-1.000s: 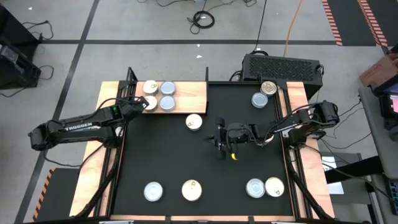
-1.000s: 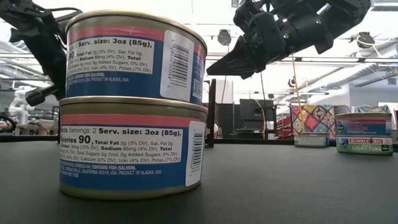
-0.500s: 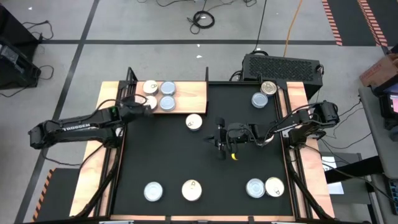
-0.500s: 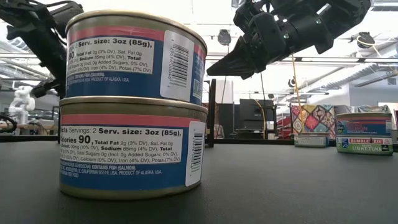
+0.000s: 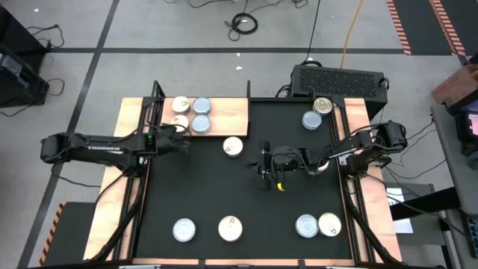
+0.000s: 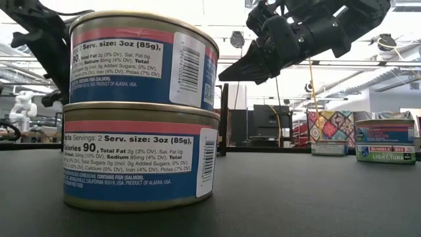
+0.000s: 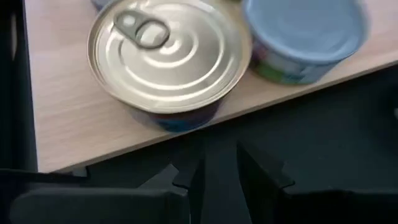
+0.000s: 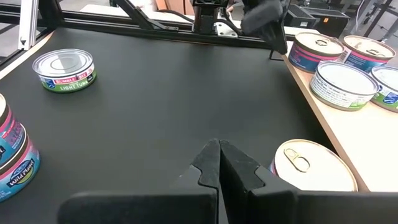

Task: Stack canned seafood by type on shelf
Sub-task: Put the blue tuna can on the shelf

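High view straight down over the whole bench, low view at bench-top level, very near two stacked blue-labelled tins, left wrist view close above the light wooden shelf, right wrist view low across the black mat, sharing that shelf.

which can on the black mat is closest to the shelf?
The cream-topped can with a pull tab, lying alone just off the shelf at its near right corner. All other cans on the mat lie far along the mat's edges, well away.
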You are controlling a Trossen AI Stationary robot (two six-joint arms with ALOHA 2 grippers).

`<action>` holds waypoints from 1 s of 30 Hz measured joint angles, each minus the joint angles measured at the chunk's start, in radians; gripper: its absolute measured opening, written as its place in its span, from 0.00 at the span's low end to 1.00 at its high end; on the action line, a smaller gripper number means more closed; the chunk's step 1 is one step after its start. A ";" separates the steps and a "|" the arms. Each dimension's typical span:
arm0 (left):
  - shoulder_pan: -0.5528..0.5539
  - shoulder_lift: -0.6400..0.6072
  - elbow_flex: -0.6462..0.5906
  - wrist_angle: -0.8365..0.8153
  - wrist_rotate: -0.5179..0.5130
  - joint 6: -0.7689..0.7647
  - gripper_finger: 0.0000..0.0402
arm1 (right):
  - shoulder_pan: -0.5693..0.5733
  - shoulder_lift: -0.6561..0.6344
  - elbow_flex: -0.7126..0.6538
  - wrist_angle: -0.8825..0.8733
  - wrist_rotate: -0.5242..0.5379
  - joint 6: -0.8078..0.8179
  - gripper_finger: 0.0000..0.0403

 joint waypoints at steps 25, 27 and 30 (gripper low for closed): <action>0.053 0.095 0.001 0.059 -0.100 0.035 0.23 | 0.000 0.000 0.000 -0.007 0.000 0.003 0.00; 0.055 0.094 0.001 0.050 -0.087 0.035 0.23 | 0.000 0.000 0.000 -0.008 0.000 0.003 0.00; 0.052 0.094 0.024 -0.009 -0.060 0.036 0.23 | 0.000 0.000 0.000 -0.008 0.000 0.003 0.00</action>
